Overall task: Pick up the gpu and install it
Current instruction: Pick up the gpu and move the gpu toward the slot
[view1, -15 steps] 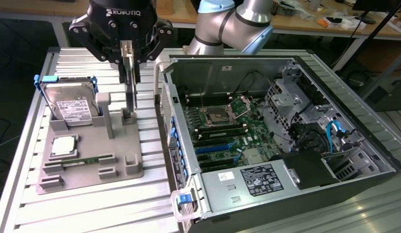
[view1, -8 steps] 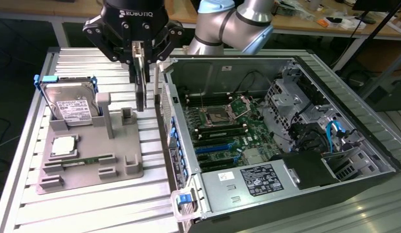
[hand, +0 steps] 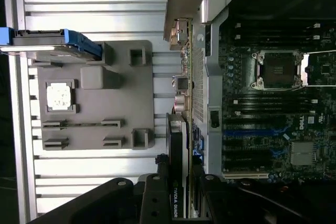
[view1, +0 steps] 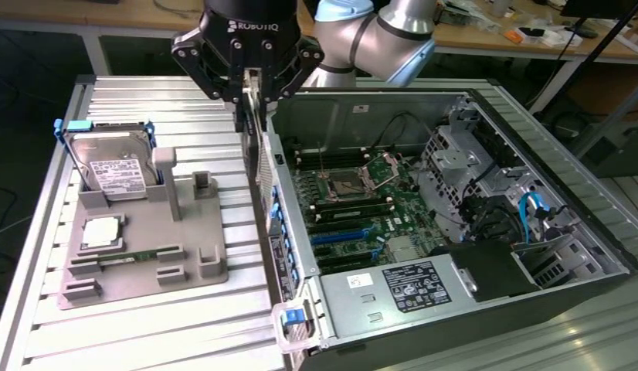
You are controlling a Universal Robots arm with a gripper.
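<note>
The picking-up part looks done, and the putting-in part is in hand. The gpu (view1: 259,147) is held up in the air by the gripper (view1: 251,108). The jaws are pinched narrow on the card's top edge. The card is hung on its thin edge, straight up and down. It is right over the wall of the computer case (view1: 371,108) that faces the gray holder (view1: 180,232) on the bench (view1: 154,332). In the exterior view, the holder is found at 8 o'clock from the card, and the motherboard (view1: 365,205) at 4 o'clock. The card is not touching the motherboard and is not yet in a slot.

For the card to be put in, it is judged that its bottom edge must be lined up with one of the long slots (view1: 340,236) on the motherboard. Its metal end must also be matched to the case wall. A straight, slow push down would be called for, since a tilted card could be jammed or bent. The wall is very near, so a bump must be watched for.

The gpu is seen as a thin, flat card. A black cover (hand: 176,145) is fixed on one side, with white letters printed on it. A pale metal strip (view1: 266,166) is seen along the side nearest the case. The card is judged to be stiff and light.
</note>
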